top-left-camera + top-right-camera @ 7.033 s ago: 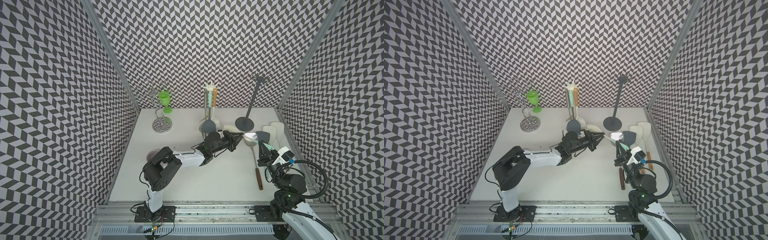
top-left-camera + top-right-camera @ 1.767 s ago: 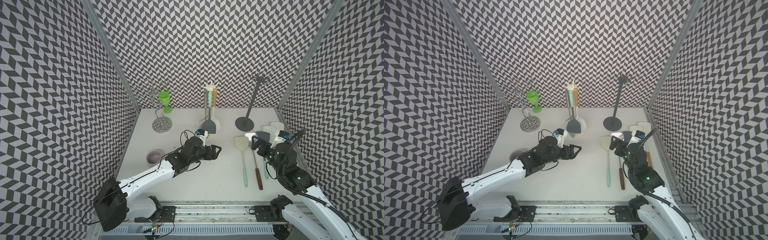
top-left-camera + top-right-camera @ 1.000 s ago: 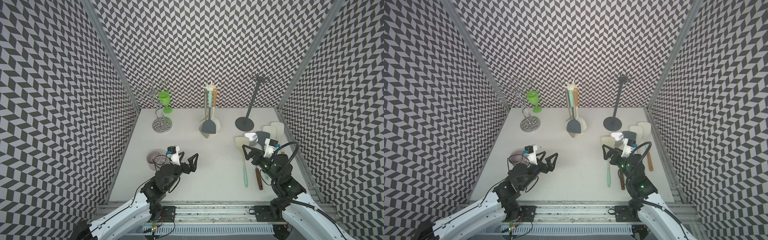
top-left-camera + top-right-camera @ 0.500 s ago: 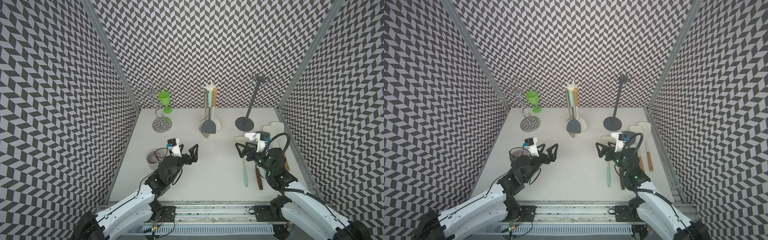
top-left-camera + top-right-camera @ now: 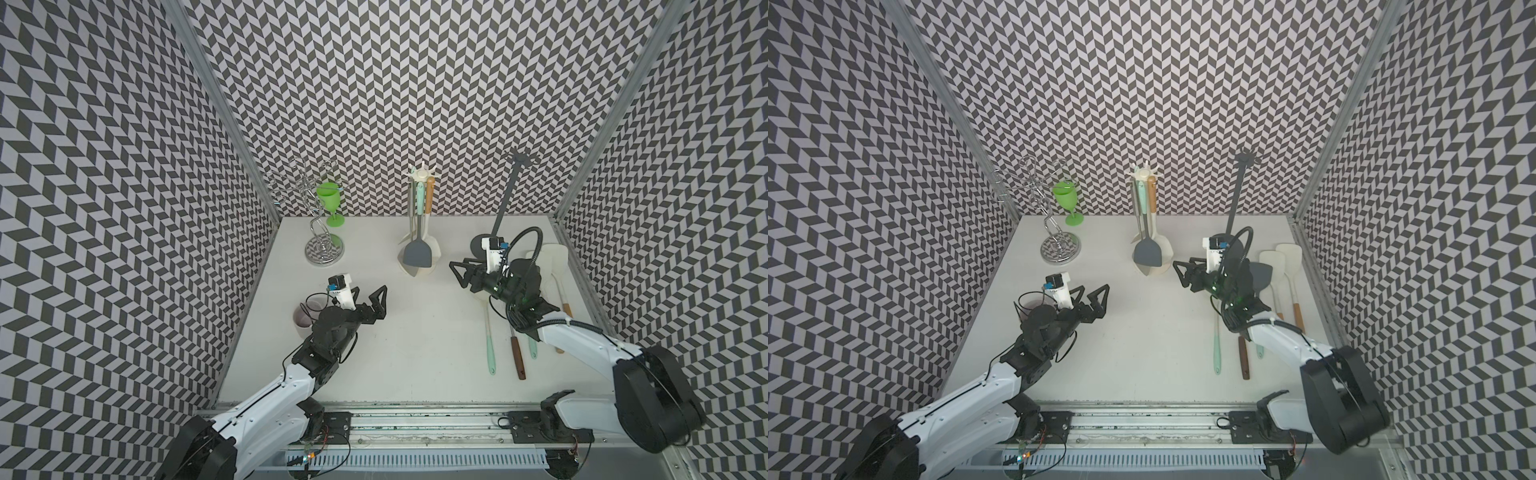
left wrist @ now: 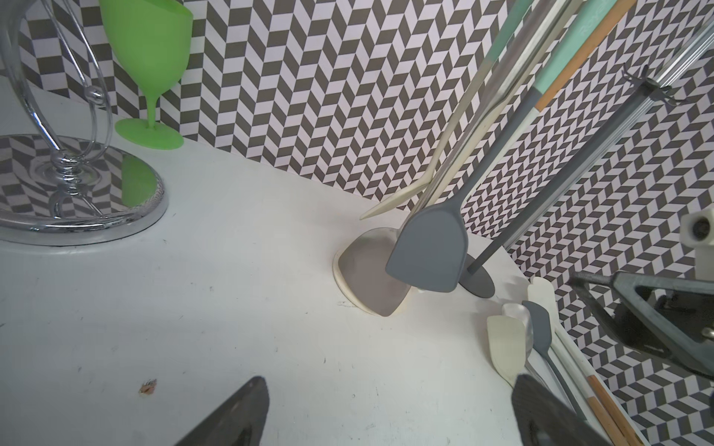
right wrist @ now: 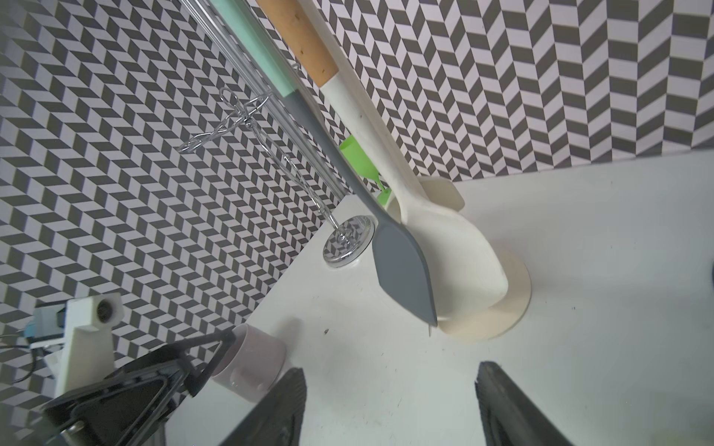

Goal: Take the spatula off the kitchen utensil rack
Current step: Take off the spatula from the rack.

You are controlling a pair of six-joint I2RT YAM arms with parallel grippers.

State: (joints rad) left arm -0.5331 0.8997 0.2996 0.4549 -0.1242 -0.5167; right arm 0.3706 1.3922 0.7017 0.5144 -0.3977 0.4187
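Grey spatula [image 5: 417, 254] hangs by its handle end from the top hub of the cream utensil rack [image 5: 422, 174], at the back middle of the table [image 5: 415, 340]. Blade is down, just above the rack's base, in front of a cream spoon [image 7: 456, 247] on the same rack. Not yet taken.

Right gripper [image 5: 458, 274]: near the rack on its right side, around mid-height, pointed toward the blade end. Jaws are apart with nothing between them; the right wrist view shows bare table between the fingers. Judgement: lined up for the lower shaft, the part free of neighbouring handles.

Left gripper [image 5: 1094, 292]: well apart from the rack, over bare table near a pale cup [image 5: 303, 326]. Jaws spread wide, empty. Probably parked out of the way.

Loose utensils [image 5: 490, 332] lie flat near the table's right edge, by an empty dark rack [image 5: 505, 203]. Judgement: likely the drop zone.

Risk: the handle end must lift clear of the hub, and a sideways pull could tip the rack.
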